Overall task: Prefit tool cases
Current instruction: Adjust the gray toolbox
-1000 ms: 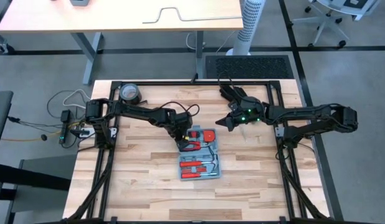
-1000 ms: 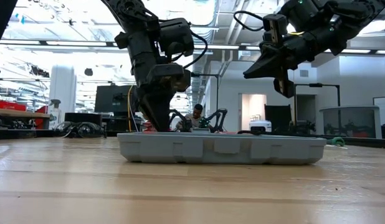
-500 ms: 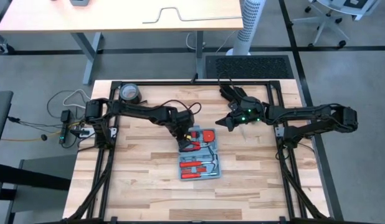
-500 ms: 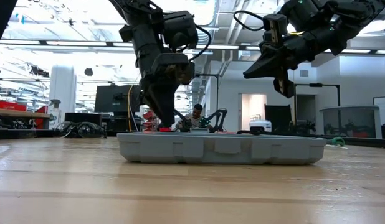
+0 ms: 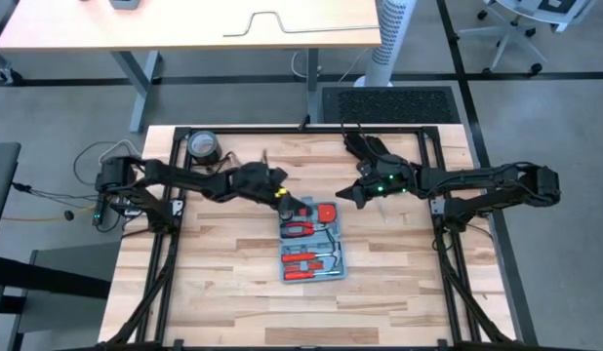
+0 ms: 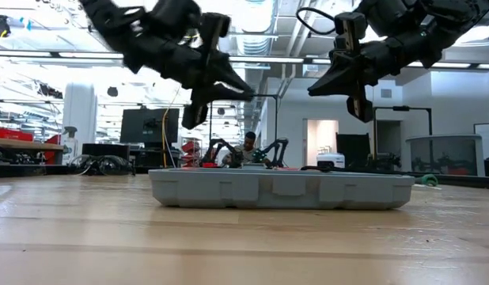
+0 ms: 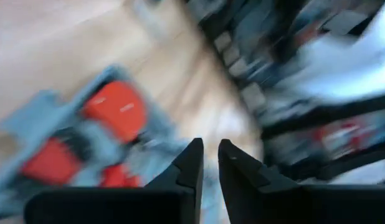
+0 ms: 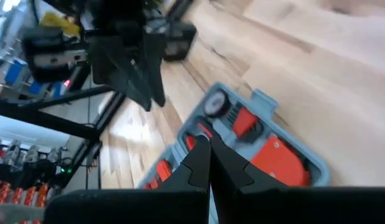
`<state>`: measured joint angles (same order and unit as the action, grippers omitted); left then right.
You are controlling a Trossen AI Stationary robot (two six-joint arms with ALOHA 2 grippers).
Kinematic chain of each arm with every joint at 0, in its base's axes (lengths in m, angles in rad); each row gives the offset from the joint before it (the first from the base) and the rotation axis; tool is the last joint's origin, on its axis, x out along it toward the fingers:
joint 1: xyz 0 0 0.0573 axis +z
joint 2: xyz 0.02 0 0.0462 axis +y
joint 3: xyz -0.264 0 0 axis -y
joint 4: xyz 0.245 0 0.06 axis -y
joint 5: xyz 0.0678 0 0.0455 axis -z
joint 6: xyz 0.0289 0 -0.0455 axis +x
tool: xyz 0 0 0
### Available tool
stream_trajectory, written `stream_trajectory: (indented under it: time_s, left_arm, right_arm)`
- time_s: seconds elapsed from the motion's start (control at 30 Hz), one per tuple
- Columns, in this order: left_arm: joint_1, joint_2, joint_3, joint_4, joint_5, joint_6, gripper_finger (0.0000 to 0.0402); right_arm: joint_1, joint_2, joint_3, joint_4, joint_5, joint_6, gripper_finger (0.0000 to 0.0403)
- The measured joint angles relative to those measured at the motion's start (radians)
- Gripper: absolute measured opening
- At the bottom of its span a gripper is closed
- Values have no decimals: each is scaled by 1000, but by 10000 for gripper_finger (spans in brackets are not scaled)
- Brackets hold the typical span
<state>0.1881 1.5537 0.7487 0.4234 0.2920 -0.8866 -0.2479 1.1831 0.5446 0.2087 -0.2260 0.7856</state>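
1. Light-blue plastic case (image 5: 312,244) lies open and flat on the wooden table (image 5: 223,302), near the middle, with red tools in its grey-blue slots.
2. From table height the case (image 6: 280,189) shows as a low grey tray that rests flat on the boards.
3. Left gripper (image 5: 282,195) hangs in the air just beside the far left corner of the case, and it does not touch it.
4. Its fingers (image 7: 191,163) are almost together, only a thin gap is between them, and nothing is held.
5. Right gripper (image 5: 346,194) hovers above the table, beyond the far right corner of the case and apart from it.
6. Its fingers (image 8: 197,163) are pressed together at the tips and they hold nothing.
7. A tape roll (image 5: 203,146) lies near the far left corner of the table, well apart from the case.
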Motion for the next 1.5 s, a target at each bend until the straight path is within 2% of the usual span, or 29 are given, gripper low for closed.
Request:
stream_trajectory:
  time_s: [0.13,0.2,0.33,0.47,0.67,0.9,0.97,1.03,1.1,1.23,1.3,1.5]
  left_arm:
    - [4,35,-177,500,-47,-257,32]
    - [5,76,-234,694,-65,-337,28]
    - [-7,167,-240,898,-72,-401,21]
    - [-36,264,-187,957,-79,-409,11]
    - [-44,371,-136,1135,-81,-472,1]
    - [-49,379,-130,1138,-85,-496,0]
    - [-56,375,-128,1042,-85,-447,0]
    - [-65,377,-127,785,-86,-418,0]
    - [-65,388,-127,696,-80,-434,0]
    - [-35,409,-161,1032,-67,-426,0]
    - [-9,398,-156,1147,-67,-447,0]
    - [-1,391,-157,1143,-23,-481,0]
  right_arm:
    - [-2,0,0,44,28,10,12]
    - [-2,0,0,59,43,14,12]
    - [-2,7,0,95,72,29,12]
    - [16,37,0,109,77,44,12]
    - [35,81,0,164,80,79,12]
    - [28,76,0,318,79,86,12]
    - [22,75,0,335,80,85,12]
    - [12,75,0,334,79,87,12]
    - [1,75,0,325,79,101,12]
    - [-14,76,1,343,79,106,12]
    - [-15,75,2,357,76,107,12]
    - [-13,75,2,335,70,106,12]
